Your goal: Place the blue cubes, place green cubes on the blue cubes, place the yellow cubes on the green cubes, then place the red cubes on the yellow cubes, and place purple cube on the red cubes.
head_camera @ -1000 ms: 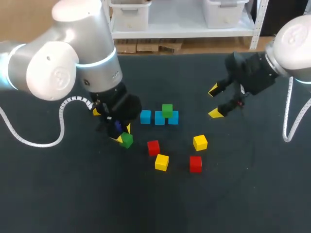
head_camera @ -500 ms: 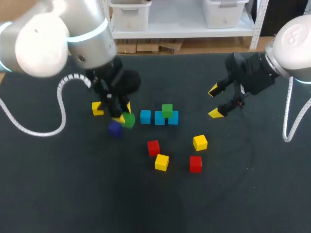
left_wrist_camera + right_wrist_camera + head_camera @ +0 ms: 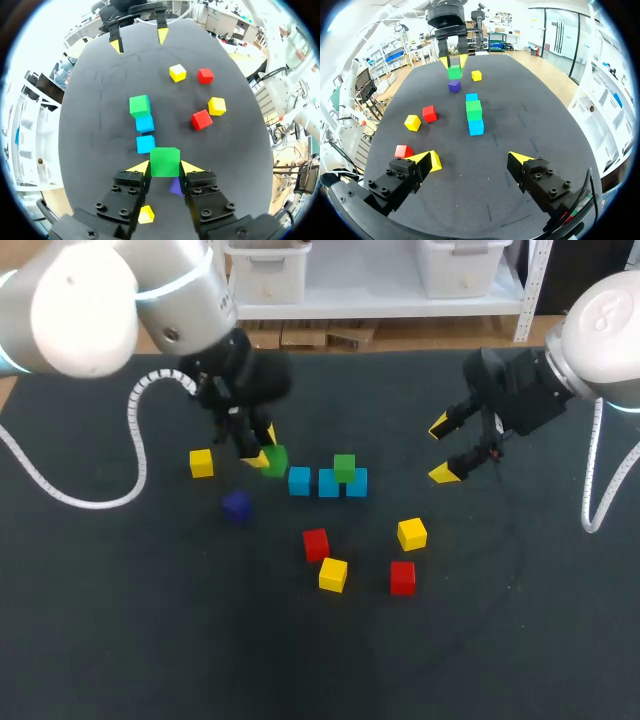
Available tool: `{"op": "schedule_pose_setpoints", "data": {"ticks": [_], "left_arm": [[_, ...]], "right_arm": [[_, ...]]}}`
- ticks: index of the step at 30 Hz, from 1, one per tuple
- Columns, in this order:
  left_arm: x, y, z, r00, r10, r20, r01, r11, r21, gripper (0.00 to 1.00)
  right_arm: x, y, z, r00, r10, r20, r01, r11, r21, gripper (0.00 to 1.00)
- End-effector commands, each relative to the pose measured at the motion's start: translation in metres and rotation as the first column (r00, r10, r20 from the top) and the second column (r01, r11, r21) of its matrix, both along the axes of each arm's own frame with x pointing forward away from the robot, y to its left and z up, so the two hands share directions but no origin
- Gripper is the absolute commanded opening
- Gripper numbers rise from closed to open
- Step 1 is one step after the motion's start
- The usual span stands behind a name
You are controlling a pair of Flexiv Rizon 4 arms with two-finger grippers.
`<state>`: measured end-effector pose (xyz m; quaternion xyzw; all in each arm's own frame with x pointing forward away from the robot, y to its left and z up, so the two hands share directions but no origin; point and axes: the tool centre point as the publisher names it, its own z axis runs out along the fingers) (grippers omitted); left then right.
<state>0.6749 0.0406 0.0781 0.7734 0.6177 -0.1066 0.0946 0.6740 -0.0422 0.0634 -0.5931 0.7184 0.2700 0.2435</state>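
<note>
Left end effector [image 3: 165, 168] pinches a green cube [image 3: 164, 161] (purple cube [image 3: 176, 188] beneath).

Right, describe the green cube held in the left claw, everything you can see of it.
The green cube is a small plain block, solid bright green, with flat matte faces, crisp edges and no visible markings. It sits squarely between the left claw's yellow fingertips, which press on two opposite sides. It looks level and appears lifted off the dark table, touching nothing else. The nearest blue cube lies just ahead of it, and the purple cube lies beneath the claw.
</note>
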Motion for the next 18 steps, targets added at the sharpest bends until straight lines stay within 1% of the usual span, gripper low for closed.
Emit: {"op": "schedule_pose_setpoints", "data": {"ticks": [1,2,4,5,10,12,15,16,18], "left_arm": [[0.006,-0.012,-0.005,1.0,0.014,-0.003,-0.014,1.0,0.022,0.0],[0.008,-0.013,-0.007,1.0,0.022,0.005,-0.022,0.999,0.046,0.0],[0.009,-0.016,-0.009,1.0,0.019,0.001,-0.019,0.999,0.04,0.0],[0.009,-0.018,-0.01,1.0,0.024,0.004,-0.024,0.998,0.052,0.0],[0.013,-0.025,-0.016,1.0,0.015,-0.001,-0.015,0.997,0.074,0.0],[0.015,-0.027,-0.018,1.0,0.02,-0.007,-0.02,0.998,0.06,0.0],[0.018,-0.032,-0.02,1.0,0.02,-0.009,-0.02,0.998,0.068,0.0],[0.019,-0.033,-0.021,1.0,0.016,-0.003,-0.016,0.997,0.082,0.0],[0.021,-0.036,-0.023,1.0,0.014,-0.003,-0.014,0.996,0.083,0.0]], "right_arm": [[0.0,0.0,-0.001,1.0,0.001,0.001,-0.001,1.0,0.004,1.0],[0.0,0.0,-0.001,1.0,0.001,0.001,-0.001,1.0,0.004,1.0],[0.0,0.0,-0.001,1.0,0.001,0.001,-0.001,1.0,0.004,1.0],[0.0,0.0,-0.001,1.0,0.001,0.001,-0.001,1.0,0.004,1.0],[0.0,0.0,-0.001,1.0,0.001,0.001,-0.001,1.0,0.004,1.0],[0.0,0.0,-0.001,1.0,0.001,0.001,-0.001,1.0,0.004,1.0],[0.0,0.0,-0.001,1.0,0.001,0.001,-0.001,1.0,0.004,1.0],[0.0,0.0,-0.001,1.0,0.001,0.001,-0.001,1.0,0.004,1.0],[0.0,0.0,-0.001,1.0,0.001,0.001,-0.001,1.0,0.004,1.0]]}}
